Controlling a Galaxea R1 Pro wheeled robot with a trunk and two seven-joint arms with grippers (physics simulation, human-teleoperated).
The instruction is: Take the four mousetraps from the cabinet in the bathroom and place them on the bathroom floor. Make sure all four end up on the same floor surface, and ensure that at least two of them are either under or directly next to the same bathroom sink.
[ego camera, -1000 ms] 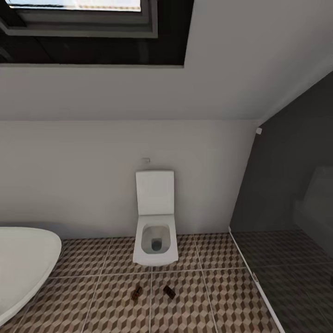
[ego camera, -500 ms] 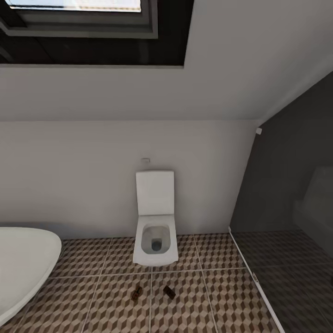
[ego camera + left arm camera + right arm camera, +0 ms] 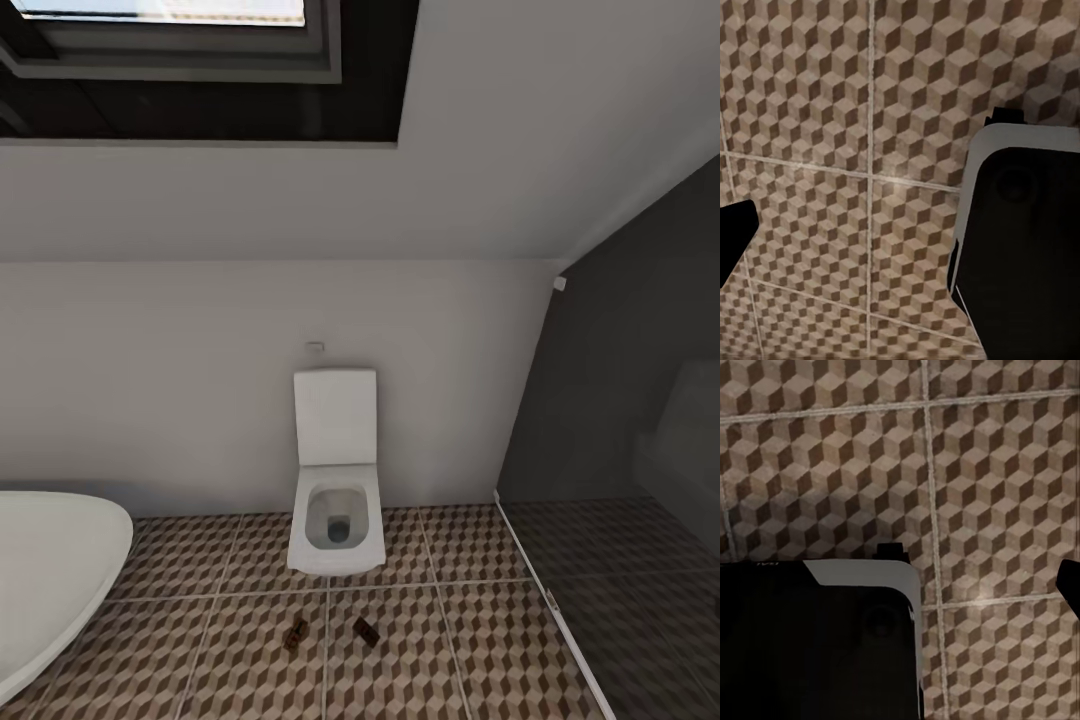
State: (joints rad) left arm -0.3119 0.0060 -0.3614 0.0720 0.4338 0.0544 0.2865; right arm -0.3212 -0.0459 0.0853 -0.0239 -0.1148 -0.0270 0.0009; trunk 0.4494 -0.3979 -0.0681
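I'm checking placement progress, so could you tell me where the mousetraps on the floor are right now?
In the head view, two mousetraps lie side by side on the patterned bathroom floor, just in front of the white toilet.

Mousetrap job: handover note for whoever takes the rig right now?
Grippers: the left wrist view and the right wrist view look down at bare cube-pattern tile; dark robot parts show at the frame edges and nothing is seen held, but open or shut cannot be told.
Mousetraps: two small brown ones lie apart on the bathroom floor in front of the toilet, the left trap and the right trap.
Done: two on the floor.
Left: the other two, and at least two must end under or beside one sink. A white rim shows at left; unclear whether it is a sink.
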